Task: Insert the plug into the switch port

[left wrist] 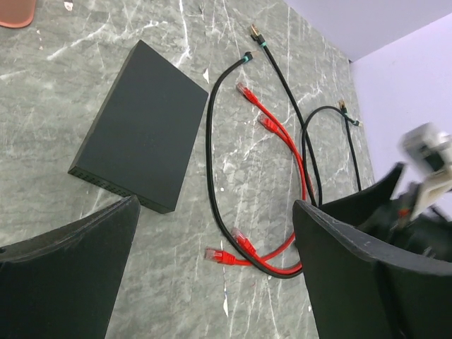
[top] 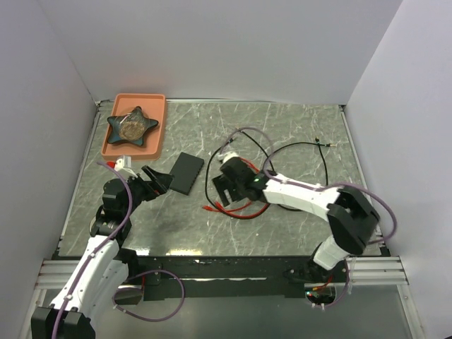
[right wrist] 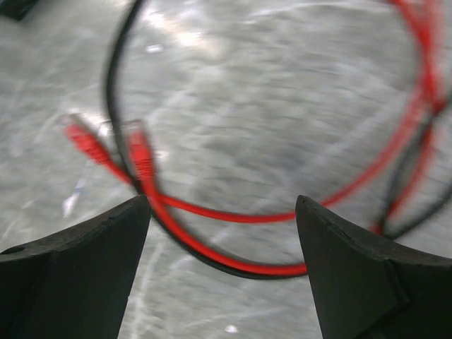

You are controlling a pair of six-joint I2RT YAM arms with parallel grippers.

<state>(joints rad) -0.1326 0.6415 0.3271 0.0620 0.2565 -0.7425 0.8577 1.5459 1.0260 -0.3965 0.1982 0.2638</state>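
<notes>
Plug: the red plug (right wrist: 141, 157) lies loose on the table (top: 176, 226), just ahead of my right claw (right wrist: 220, 208), off the finger at the left of its wrist view. A second red plug sits close beside it. The view is blurred, so I cannot tell which way the latch faces.
Handling: I judge it light, small, hard and a little slick, with a fragile clip. The red cable (right wrist: 247, 217) is limp and will drag. I would pinch the plug body's flat sides, not the cord.
Switch: the switch (left wrist: 145, 127) lies flat just ahead of my left claw (left wrist: 214, 205), its ribbed short edge nearest. It looks light enough to slide when pushed.
Right claw: spread wide, gripping nothing; the red cable passes beneath the gap.
Left claw: spread wide, empty, short of the switch.
</notes>
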